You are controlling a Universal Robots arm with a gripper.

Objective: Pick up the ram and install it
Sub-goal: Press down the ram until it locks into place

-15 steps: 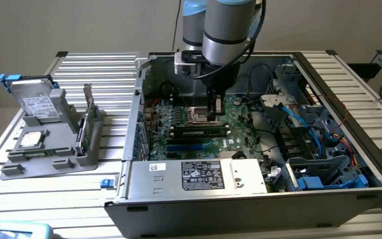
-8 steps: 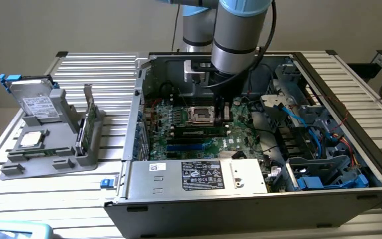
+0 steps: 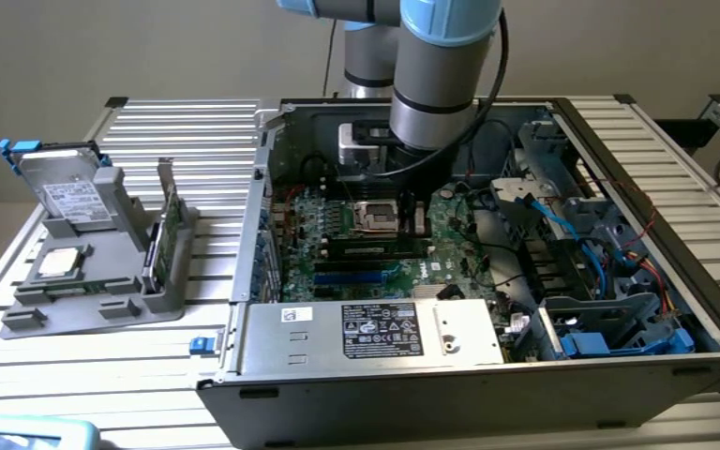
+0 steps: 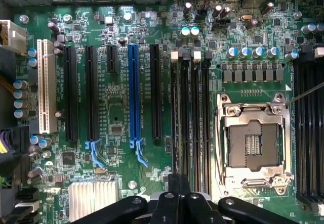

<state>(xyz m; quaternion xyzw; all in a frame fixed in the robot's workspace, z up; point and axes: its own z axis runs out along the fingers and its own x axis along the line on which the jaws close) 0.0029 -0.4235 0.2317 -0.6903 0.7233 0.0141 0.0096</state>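
Note:
My gripper point(image 4: 178, 186) hangs over the motherboard point(image 4: 121, 107) inside the open computer case point(image 3: 460, 375). Its black fingers are shut, with nothing showing between them. The fingertips sit above one end of the long black memory slots point(image 4: 190, 118), beside the bare processor socket point(image 4: 252, 144). The arm point(image 3: 442, 84) reaches down into the case from above and the gripper's dark fingers show below it in the exterior view. What looks like the ram point(image 3: 153, 253), a thin green stick on edge, stands in the grey tray point(image 3: 85, 314) at the exterior view's left, far from the gripper.
The tray also holds a hard drive point(image 3: 70, 192), a processor chip point(image 3: 60, 262) and a broader green card point(image 3: 177, 217) with a metal bracket. Inside the case are a power supply point(image 3: 373, 330), blue cables point(image 3: 592, 225) and a drive bay point(image 3: 610, 323). Expansion slots point(image 4: 133, 90) lie beside the memory slots.

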